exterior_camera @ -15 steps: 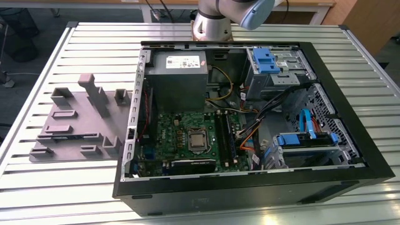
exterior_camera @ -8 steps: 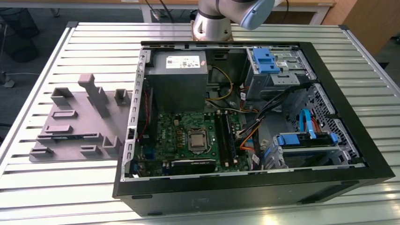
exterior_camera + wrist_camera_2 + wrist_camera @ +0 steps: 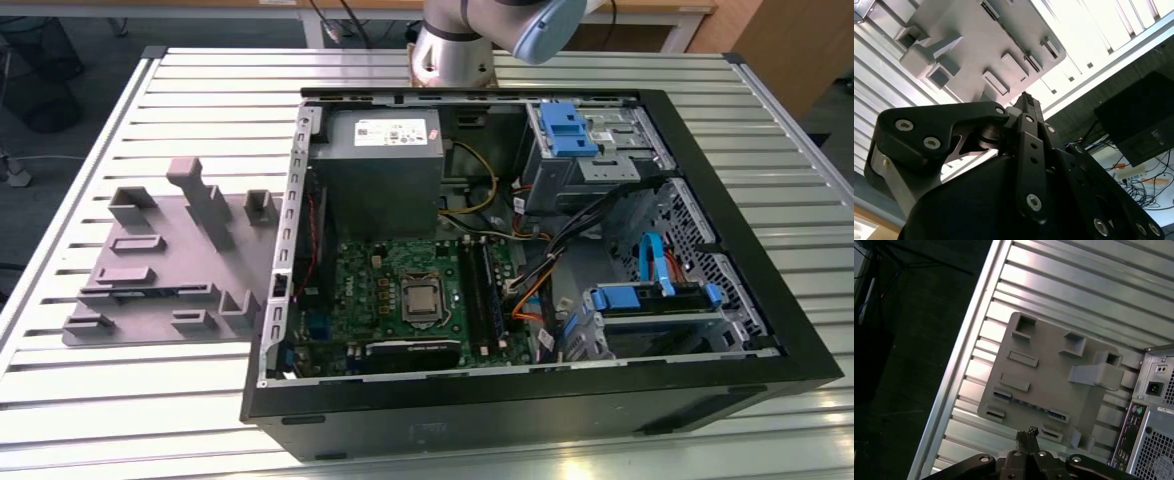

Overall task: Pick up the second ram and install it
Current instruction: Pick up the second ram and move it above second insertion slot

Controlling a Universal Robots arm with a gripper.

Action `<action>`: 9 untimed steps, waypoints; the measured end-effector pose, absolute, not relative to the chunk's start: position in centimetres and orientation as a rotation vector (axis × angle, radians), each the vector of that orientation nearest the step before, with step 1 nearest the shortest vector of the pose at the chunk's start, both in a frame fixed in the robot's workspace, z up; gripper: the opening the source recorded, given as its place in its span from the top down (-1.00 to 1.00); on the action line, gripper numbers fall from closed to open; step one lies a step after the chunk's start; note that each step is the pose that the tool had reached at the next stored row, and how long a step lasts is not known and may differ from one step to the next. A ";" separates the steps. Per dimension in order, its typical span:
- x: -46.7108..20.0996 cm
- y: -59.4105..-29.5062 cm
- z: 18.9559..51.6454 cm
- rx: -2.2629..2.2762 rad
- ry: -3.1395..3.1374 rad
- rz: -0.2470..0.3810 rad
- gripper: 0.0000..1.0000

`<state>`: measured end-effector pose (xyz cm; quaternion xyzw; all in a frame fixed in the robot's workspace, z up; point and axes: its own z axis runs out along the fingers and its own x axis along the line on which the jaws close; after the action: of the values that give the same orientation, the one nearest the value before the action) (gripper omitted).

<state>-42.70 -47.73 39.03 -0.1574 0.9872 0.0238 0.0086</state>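
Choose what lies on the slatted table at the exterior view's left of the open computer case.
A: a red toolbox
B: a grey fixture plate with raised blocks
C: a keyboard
B: the grey fixture plate with raised blocks lies on the slatted table beside the computer case.

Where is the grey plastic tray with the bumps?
The grey tray lies flat on the slatted table, at the exterior view's left of the open computer case, close beside it.
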 end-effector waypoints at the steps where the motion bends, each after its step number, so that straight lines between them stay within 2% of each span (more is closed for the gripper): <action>1: -42.7 -47.7 39.0 -0.496 3.084 0.074 0.79; 9: -42.9 -47.9 39.0 -0.529 3.079 0.075 0.79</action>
<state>-42.86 -47.88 39.02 -0.1692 0.9853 0.0239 0.0083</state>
